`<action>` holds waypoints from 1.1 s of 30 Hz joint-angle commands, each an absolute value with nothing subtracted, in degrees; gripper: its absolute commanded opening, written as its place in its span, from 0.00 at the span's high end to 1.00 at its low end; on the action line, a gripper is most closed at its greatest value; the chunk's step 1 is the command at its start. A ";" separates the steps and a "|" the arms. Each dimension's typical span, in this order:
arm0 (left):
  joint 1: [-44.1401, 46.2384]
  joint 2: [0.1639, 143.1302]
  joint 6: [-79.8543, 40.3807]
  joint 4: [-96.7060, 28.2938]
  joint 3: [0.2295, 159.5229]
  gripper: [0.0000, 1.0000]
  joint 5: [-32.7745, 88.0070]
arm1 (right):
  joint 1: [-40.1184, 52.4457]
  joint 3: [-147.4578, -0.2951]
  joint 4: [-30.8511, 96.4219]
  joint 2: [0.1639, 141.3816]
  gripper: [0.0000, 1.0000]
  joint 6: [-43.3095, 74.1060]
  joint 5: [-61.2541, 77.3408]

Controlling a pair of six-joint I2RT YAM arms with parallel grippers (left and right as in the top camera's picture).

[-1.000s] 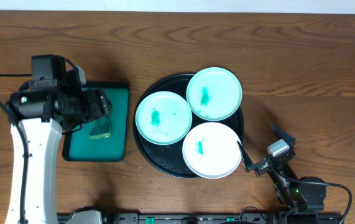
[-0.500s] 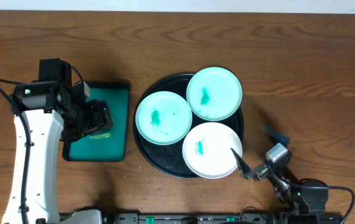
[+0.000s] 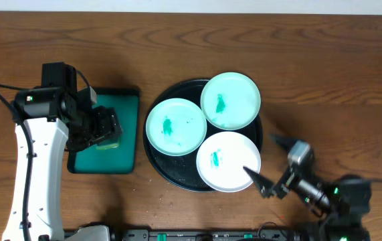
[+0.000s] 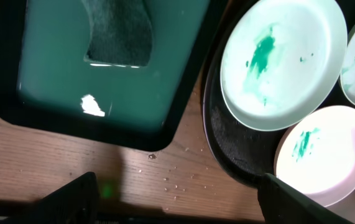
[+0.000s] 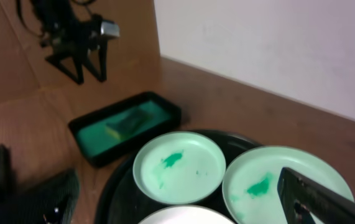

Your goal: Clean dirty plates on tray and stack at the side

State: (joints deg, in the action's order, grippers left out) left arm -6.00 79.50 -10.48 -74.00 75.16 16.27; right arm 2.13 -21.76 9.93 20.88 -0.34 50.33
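The black tray (image 3: 152,150) holds the three plates. A mint plate (image 3: 176,127) lies at its left, a second mint plate (image 3: 230,100) at the back, and the white plate (image 3: 228,161) at the front. All have green smears. My left gripper (image 3: 104,127) hangs open and empty over the green tray; its view shows the left mint plate (image 4: 283,62) and the white plate (image 4: 323,152). My right gripper (image 3: 269,161) is open and empty beside the white plate's right edge. Its view shows both mint plates (image 5: 178,167) (image 5: 270,180).
A green rectangular tray (image 3: 127,107) stands left of the black tray with a sponge (image 3: 108,140) in it. Water drops lie on the wood (image 4: 177,180) between the two trays. Bare wooden table lies behind and right of the black tray.
My right gripper has swung in toward the white plate's right edge. My left arm shifted over the green tray a second ago and has held still since.
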 commanded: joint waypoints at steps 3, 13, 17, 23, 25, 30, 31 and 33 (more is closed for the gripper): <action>-6.31 79.42 -10.17 -74.11 76.14 0.18 16.45 | 3.11 -41.21 20.56 45.98 0.01 -2.37 51.11; -6.31 79.42 -10.17 -74.13 76.14 0.18 16.45 | 8.14 -86.24 63.64 86.72 0.01 -2.26 43.03; -6.31 79.42 -10.17 -74.13 76.14 0.18 16.45 | 14.37 -98.10 78.30 96.75 0.01 -2.24 27.92; -6.31 79.42 -10.17 -74.13 76.14 0.18 16.45 | 23.38 -101.08 82.24 101.84 0.01 -2.70 17.37; -6.31 79.42 -10.17 -74.13 76.14 0.18 16.45 | 25.93 -101.08 79.90 102.43 0.01 -2.59 17.61; -6.31 79.42 -10.17 -74.13 76.14 0.18 16.45 | 31.31 -101.08 77.36 103.20 0.01 -1.76 20.69; -6.31 79.42 -10.17 -74.13 76.14 0.18 16.45 | 31.99 -101.08 76.82 103.20 0.01 -1.76 20.69; -6.31 79.42 -10.17 -74.13 76.14 0.18 16.45 | 33.41 -101.08 74.04 103.20 0.01 -1.76 20.64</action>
State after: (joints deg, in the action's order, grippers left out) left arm -6.00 79.50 -10.48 -73.93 75.18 16.40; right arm 31.81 -99.70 75.57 102.69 -2.09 20.56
